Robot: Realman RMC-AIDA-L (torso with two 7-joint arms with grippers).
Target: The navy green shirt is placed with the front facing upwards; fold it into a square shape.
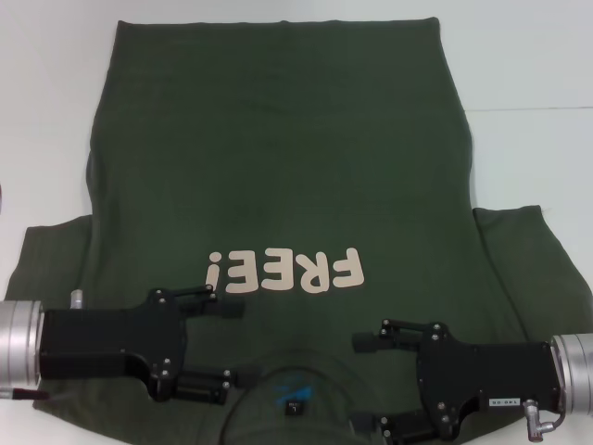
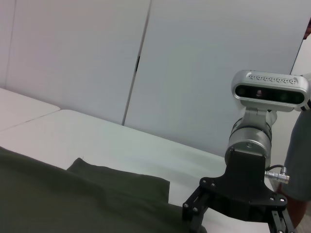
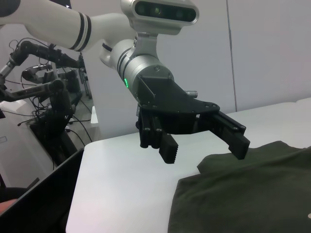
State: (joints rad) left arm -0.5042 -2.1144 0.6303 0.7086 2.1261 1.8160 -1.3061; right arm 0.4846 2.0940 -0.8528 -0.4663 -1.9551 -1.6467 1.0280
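Observation:
The navy green shirt (image 1: 278, 167) lies flat, front up, on the white table (image 1: 528, 74). Its cream "FREE!" letters (image 1: 285, 271) read upside down, and the collar with a blue label (image 1: 292, 389) is at the near edge. My left gripper (image 1: 232, 345) hovers over the left shoulder beside the collar, open, fingers pointing inward. My right gripper (image 1: 363, 382) mirrors it over the right shoulder, also open and holding nothing. The right wrist view shows the left gripper (image 3: 204, 149) wide open just above a sleeve of the shirt (image 3: 252, 194). The left wrist view shows the shirt (image 2: 73, 199) and the right gripper's body (image 2: 243, 194).
Both short sleeves spread out at the sides (image 1: 46, 260) (image 1: 528, 250). The hem lies at the far end (image 1: 278, 23). Beyond the table's edge stand other equipment and cables (image 3: 43, 97). White wall panels (image 2: 146, 58) stand behind the table.

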